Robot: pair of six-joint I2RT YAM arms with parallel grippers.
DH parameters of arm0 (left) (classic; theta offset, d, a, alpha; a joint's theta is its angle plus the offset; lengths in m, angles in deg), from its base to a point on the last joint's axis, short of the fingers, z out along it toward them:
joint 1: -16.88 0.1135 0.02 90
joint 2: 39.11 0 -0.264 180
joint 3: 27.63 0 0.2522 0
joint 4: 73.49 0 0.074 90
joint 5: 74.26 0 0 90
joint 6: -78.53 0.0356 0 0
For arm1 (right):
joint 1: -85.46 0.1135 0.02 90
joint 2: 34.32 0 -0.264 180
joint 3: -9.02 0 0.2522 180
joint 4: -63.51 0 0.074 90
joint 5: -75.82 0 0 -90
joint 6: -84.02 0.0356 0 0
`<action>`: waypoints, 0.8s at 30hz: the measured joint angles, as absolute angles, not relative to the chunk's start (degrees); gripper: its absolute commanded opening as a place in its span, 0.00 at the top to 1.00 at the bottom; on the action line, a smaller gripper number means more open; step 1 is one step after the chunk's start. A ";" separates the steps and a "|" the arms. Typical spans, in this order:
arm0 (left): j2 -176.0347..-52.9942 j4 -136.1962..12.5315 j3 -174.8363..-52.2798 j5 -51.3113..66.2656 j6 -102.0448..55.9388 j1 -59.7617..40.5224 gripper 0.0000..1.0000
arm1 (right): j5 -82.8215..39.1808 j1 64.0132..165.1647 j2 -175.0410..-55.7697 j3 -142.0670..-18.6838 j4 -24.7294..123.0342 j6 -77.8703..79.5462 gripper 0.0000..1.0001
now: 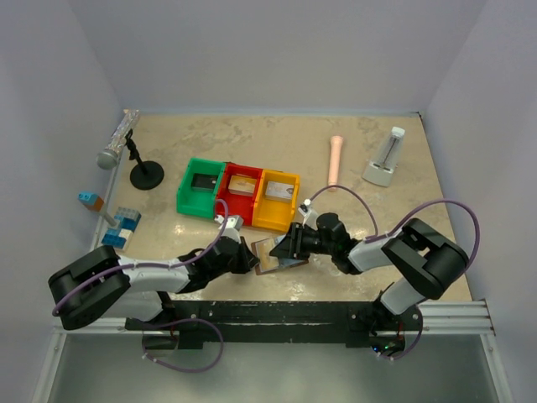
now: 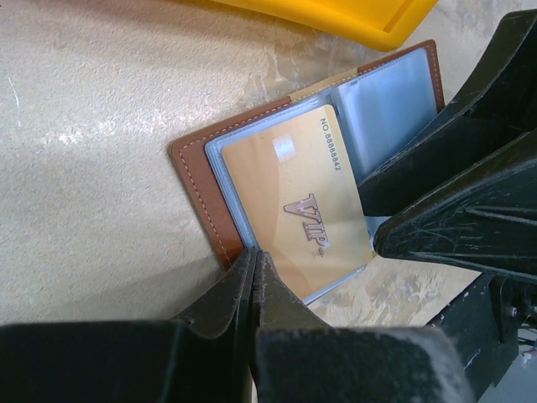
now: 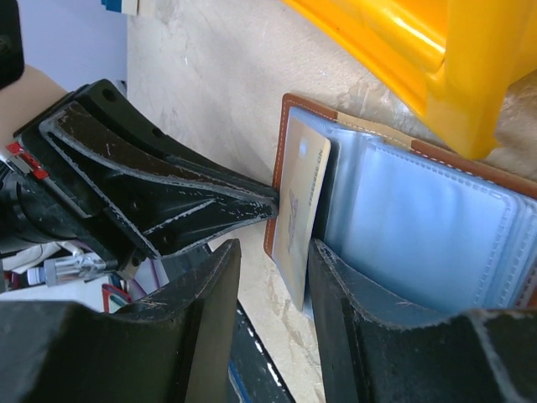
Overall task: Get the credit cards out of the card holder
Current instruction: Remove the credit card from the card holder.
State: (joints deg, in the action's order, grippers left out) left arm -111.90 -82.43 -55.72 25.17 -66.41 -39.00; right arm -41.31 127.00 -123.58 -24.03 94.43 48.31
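The brown card holder [image 1: 270, 256] lies open on the table just in front of the yellow bin. In the left wrist view its pale sleeves [image 2: 390, 92] hold a gold VIP card [image 2: 294, 197] that sticks part way out. My left gripper [image 2: 254, 256] is shut, its tips against the holder's near brown rim [image 2: 201, 180]. My right gripper [image 3: 273, 281] is open around the gold card's free edge [image 3: 298, 218], one finger on each side. The holder's blue-grey inside [image 3: 419, 227] lies beside the right finger.
Green [image 1: 186, 191], red [image 1: 225, 195] and yellow [image 1: 262, 210] bins stand in a row behind the holder, each with a card inside. A microphone stand [image 1: 147, 176], blue blocks [image 1: 124, 225], a pink cylinder [image 1: 336, 161] and a white dispenser [image 1: 386, 159] lie farther off.
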 measured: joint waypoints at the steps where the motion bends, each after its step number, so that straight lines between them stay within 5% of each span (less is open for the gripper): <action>1: -111.73 -82.41 -55.63 25.15 -66.39 -39.00 1.00 | -41.66 127.00 -123.82 -24.05 94.39 48.20 0.58; 24: -114.11 -88.42 -54.51 19.64 -64.23 -38.60 1.00 | -46.06 126.96 -125.13 -27.00 91.29 46.88 0.57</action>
State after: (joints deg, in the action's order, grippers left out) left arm -114.11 -88.42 -54.51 19.64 -64.23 -38.60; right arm -46.06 126.96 -125.13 -27.00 91.29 46.88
